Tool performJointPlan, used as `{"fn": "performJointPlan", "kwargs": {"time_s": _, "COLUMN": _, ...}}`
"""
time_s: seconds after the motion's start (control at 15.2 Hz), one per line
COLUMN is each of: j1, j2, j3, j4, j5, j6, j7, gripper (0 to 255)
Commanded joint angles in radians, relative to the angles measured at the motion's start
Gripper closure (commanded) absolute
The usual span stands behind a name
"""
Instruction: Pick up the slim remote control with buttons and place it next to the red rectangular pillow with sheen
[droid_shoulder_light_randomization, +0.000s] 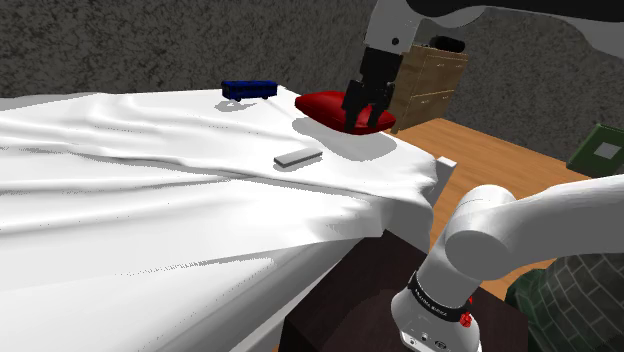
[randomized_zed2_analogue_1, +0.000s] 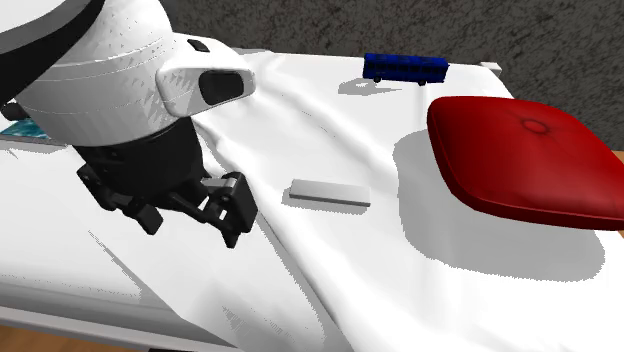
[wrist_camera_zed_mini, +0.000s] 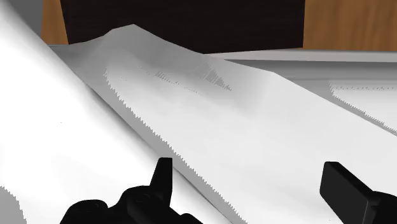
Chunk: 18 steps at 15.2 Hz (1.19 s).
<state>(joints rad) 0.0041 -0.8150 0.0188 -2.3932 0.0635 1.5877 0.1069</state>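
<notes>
Gripper (droid_shoulder_light_randomization: 366, 108) up over the bed, jaws spread wide, nothing between them. In the wrist view the two black fingers (wrist_camera_zed_mini: 163, 181) stand far apart with only rumpled white sheet (wrist_camera_zed_mini: 210, 127) under them, and beyond the sheet's edge sit a black area and a strip of brown wood.

Hard spots now. In the shoulder view the gripper hangs right in front of the red pillow (droid_shoulder_light_randomization: 325, 105), covering its middle, so how high it sits over the bed can't be told there. The arm (droid_shoulder_light_randomization: 470, 20) is cut off at the top edge. In the second exterior view the wrist's big white housing blocks much of the bed behind the gripper (randomized_zed2_analogue_1: 192, 222).

On to the remote (randomized_zed2_analogue_1: 330, 193): a slim, flat, pale grey bar, lying flat on the sheet just beside the open gripper, untouched. Its top face looks plain, and any detail on it is too small to make out. The shoulder view shows the remote (droid_shoulder_light_randomization: 298, 157) low and off to one side of the gripper.

The pillow (randomized_zed2_analogue_1: 525, 160), glossy deep red, lies past the remote from the gripper, apart from it. A blue toy bus (randomized_zed2_analogue_1: 405, 68) stands farther off.
</notes>
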Motion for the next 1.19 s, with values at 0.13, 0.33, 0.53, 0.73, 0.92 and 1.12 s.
{"fn": "performJointPlan", "kwargs": {"time_s": 0.13, "j1": 0.011, "j2": 0.019, "j3": -0.050, "j4": -0.025, "j5": -0.039, "j6": 0.042, "j7": -0.112, "gripper": 0}}
{"fn": "performJointPlan", "kwargs": {"time_s": 0.33, "j1": 0.028, "j2": 0.066, "j3": -0.125, "j4": -0.048, "j5": -0.095, "j6": 0.111, "j7": -0.277, "gripper": 0}}
{"fn": "performJointPlan", "kwargs": {"time_s": 0.53, "j1": 0.047, "j2": 0.134, "j3": -0.199, "j4": -0.052, "j5": -0.142, "j6": 0.184, "j7": -0.439, "gripper": 0}}
{"fn": "performJointPlan", "kwargs": {"time_s": 0.73, "j1": 0.070, "j2": 0.219, "j3": -0.270, "j4": -0.039, "j5": -0.177, "j6": 0.260, "j7": -0.600, "gripper": 0}}
{"fn": "performJointPlan", "kwargs": {"time_s": 0.92, "j1": 0.099, "j2": 0.320, "j3": -0.338, "j4": -0.008, "j5": -0.196, "j6": 0.335, "j7": -0.760, "gripper": 0}}
{"fn": "performJointPlan", "kwargs": {"time_s": 1.12, "j1": 0.132, "j2": 0.432, "j3": -0.399, "j4": 0.038, "j5": -0.195, "j6": 0.406, "j7": -0.923, "gripper": 0}}
